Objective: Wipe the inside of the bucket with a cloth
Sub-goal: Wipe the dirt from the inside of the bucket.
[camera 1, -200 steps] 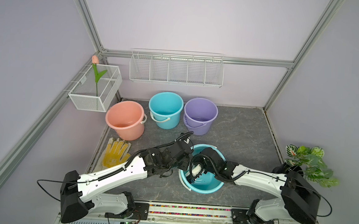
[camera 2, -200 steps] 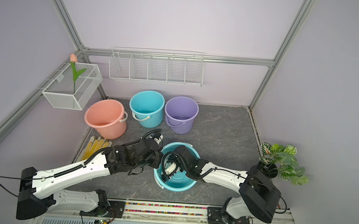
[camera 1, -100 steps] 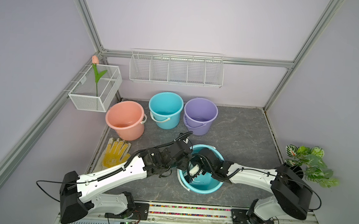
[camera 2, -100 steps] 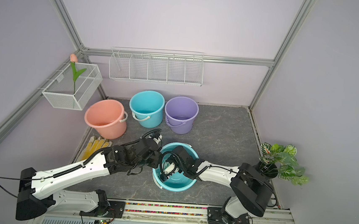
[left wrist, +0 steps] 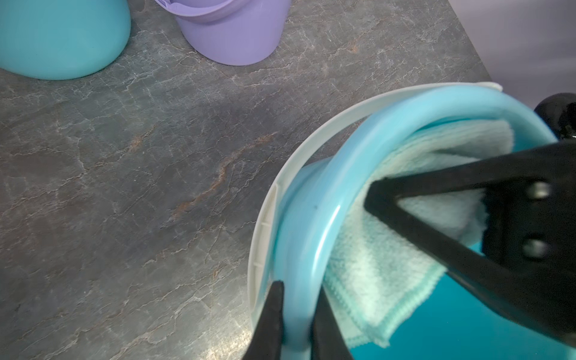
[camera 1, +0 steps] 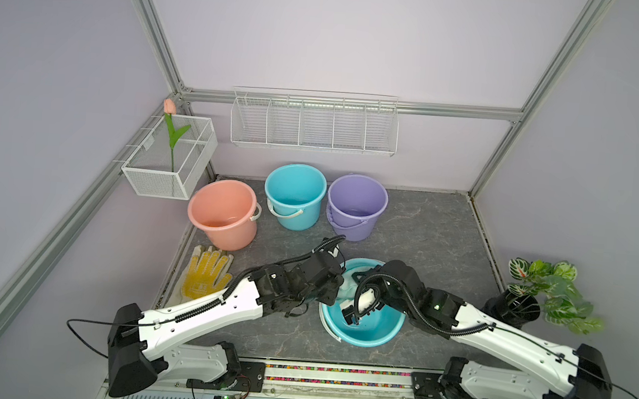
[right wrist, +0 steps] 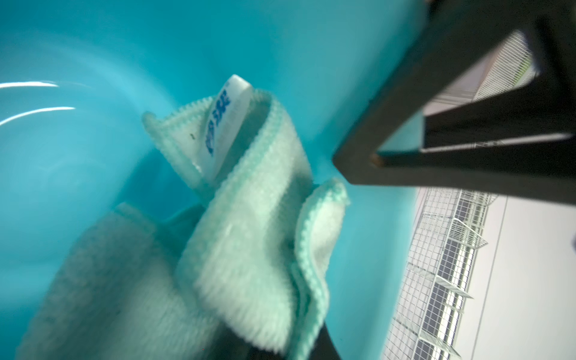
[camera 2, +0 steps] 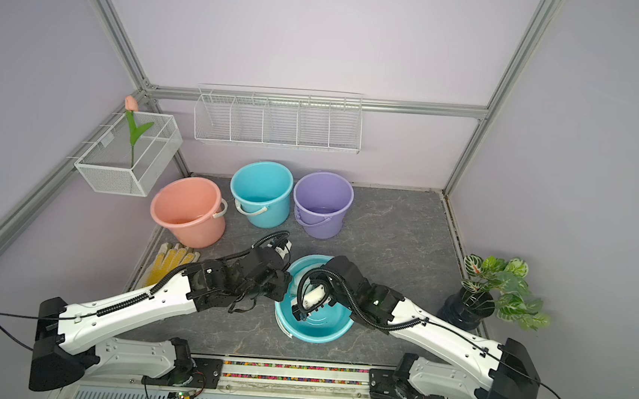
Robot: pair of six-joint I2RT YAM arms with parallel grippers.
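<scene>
Bucket (camera 1: 379,332), teal, stood on the grey surface (camera 1: 424,232) between the arms. Light, stiff and slick-walled, it looked best steadied by its rim. Inside, against the wall, lay the cloth (right wrist: 249,237), soft and limp, probably easiest taken by a bunched fold. The left pincer (left wrist: 297,311) was clamped on the bucket at its rim, and the right pincer (camera 1: 351,316) was closed on the cloth.

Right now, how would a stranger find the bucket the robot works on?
On the grey table, look near its front edge. That bucket is teal like the middle rear bucket, but only it holds the cloth and has the left pincer on its rim.
</scene>
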